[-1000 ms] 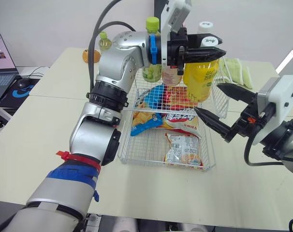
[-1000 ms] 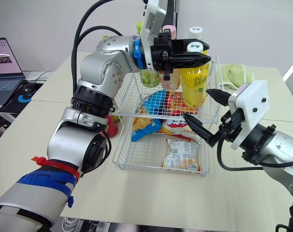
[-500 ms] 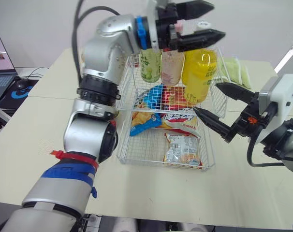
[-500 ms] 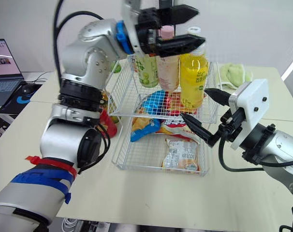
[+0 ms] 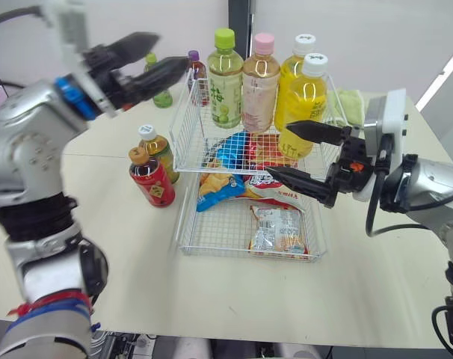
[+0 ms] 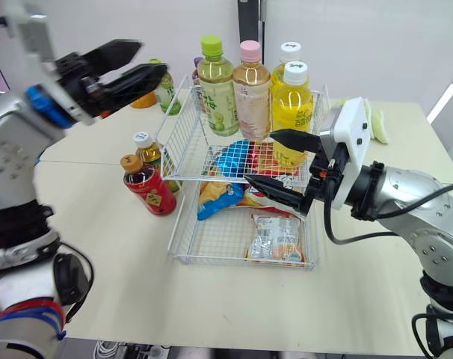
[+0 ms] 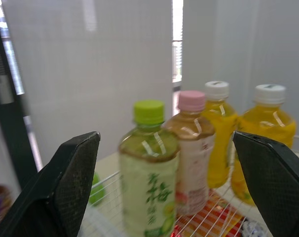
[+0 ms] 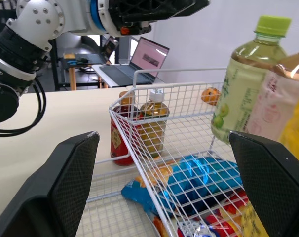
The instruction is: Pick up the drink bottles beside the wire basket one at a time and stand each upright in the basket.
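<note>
Drink bottles stand in two groups. Four are upright at the 12 o'clock end of the wire basket [image 5: 183, 123]: a green-capped bottle [image 5: 225, 78], a pink-capped bottle [image 5: 259, 82], and two yellow bottles with white caps, one [image 5: 306, 101] just in front of the other [image 5: 293, 63]. Two more stand upright on the surface [image 5: 99, 247] at the basket's 9 o'clock, just outside its wall: a red bottle [image 5: 152, 178] and, touching or nearly touching it on the far side, an amber bottle [image 5: 158, 149] with a white cap. A small green bottle [image 5: 161, 96] and a purple-capped bottle [image 5: 197, 69] stand farther off at 10 to 11 o'clock.

Snack bags lie flat in the basket, among them a blue bag [image 5: 217, 185] and a clear packet [image 5: 277, 230] nearer the 6 o'clock end.

The left jaws are spread and empty, raised high above the surface at the basket's 10 o'clock. The left wrist view frames the four basketed bottles in a row between them, the green cap lowest.

The right jaws are spread and empty too, hanging over the basket's 3 o'clock side with their tips pointing toward 9 o'clock. The right wrist view looks through the mesh to the red and amber bottles outside, and past them to a laptop [image 8: 142, 58] on a desk well beyond the surface.
</note>
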